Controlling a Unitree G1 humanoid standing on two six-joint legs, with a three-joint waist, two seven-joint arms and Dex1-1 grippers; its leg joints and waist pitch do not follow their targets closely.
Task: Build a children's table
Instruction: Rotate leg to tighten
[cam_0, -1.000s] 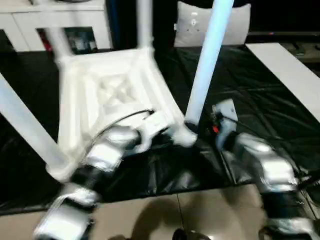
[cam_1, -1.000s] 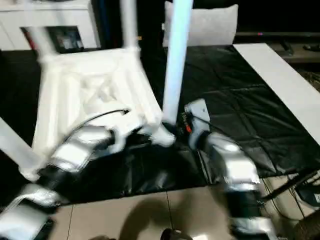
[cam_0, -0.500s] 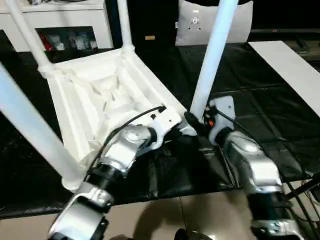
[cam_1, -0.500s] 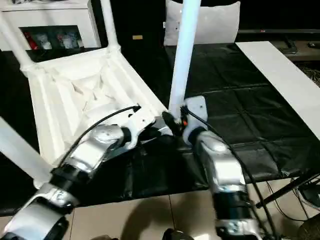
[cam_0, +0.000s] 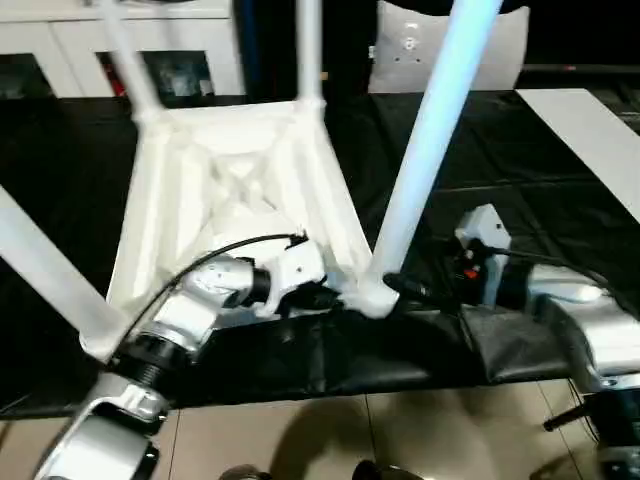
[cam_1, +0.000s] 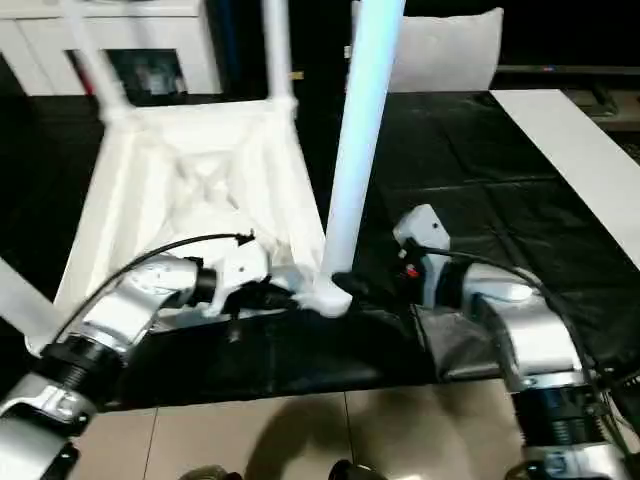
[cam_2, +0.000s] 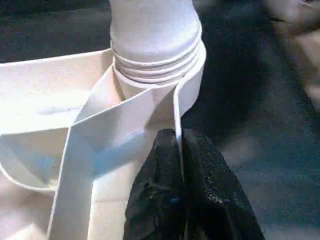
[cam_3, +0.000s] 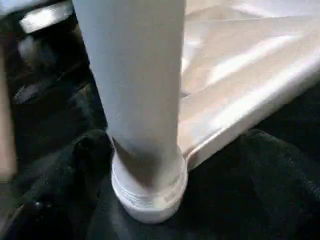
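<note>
- The children's table lies upside down on a black sheet, legs pointing up.
- The left pincer is clenched on the thin rim of the tabletop, just beside a corner socket.
- The right pincer sits near that corner's leg; its fingers are opening.

Three legs of the children's table ran off the head views' upper edge and the fourth off their left edge, so their free ends went unseen. The near leg hid the socket wall behind it in the right wrist view. The left gripper's fingers covered the tabletop rim beneath them. The right gripper's fingertips were dark and blurred. The cabinet contents were blurred.
</note>
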